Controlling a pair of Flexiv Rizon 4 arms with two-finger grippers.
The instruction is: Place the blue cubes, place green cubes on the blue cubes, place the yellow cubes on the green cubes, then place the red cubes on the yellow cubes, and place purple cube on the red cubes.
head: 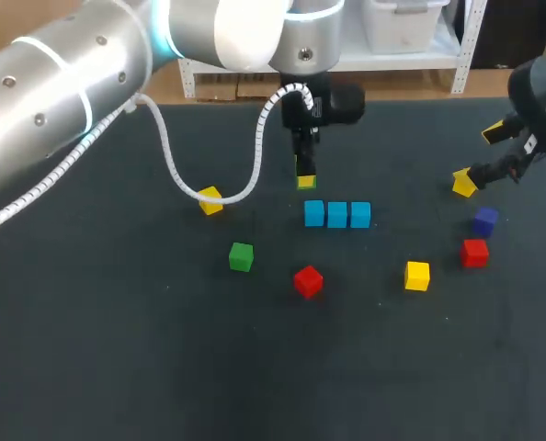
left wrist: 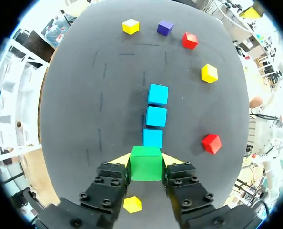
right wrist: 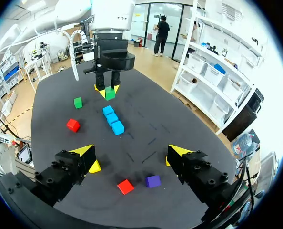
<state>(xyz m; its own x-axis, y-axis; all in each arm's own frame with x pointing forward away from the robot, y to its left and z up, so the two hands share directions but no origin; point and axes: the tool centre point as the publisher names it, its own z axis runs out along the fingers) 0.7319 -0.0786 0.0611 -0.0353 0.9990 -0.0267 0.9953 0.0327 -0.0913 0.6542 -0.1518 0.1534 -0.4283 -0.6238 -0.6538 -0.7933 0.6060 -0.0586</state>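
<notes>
While the left gripper (left wrist: 145, 161) has the green cube (left wrist: 146, 163) clamped squarely between both yellow-tipped fingers, with the jaws parted only by the cube's own width, the step in hand is judged to be setting that cube onto the row of blue cubes (left wrist: 156, 116).

Position: the wrist view shows the held cube just short of the nearest blue cube (left wrist: 153, 138), in line with the row's long axis, its faces square to theirs. The head view puts it just behind the row's left end. It appears apart from the blue cubes. Its height above the table (head: 117, 367) is about a hand's width.

Recommended execution: carry the cube forward along the row, keeping the wrist square, then descend vertically. With three blue cubes set slightly apart, a seat bridging a gap between two of them looks the likely target. Release only once the cube is seated flat, and open no wider than needed, since the fingers flank the row and could nudge it.

Further out, a second green cube (head: 241, 256) lies loose, well apart. The right gripper (right wrist: 132, 152) hangs wide open and empty, with a yellow cube (right wrist: 95, 166) just beside one finger.
</notes>
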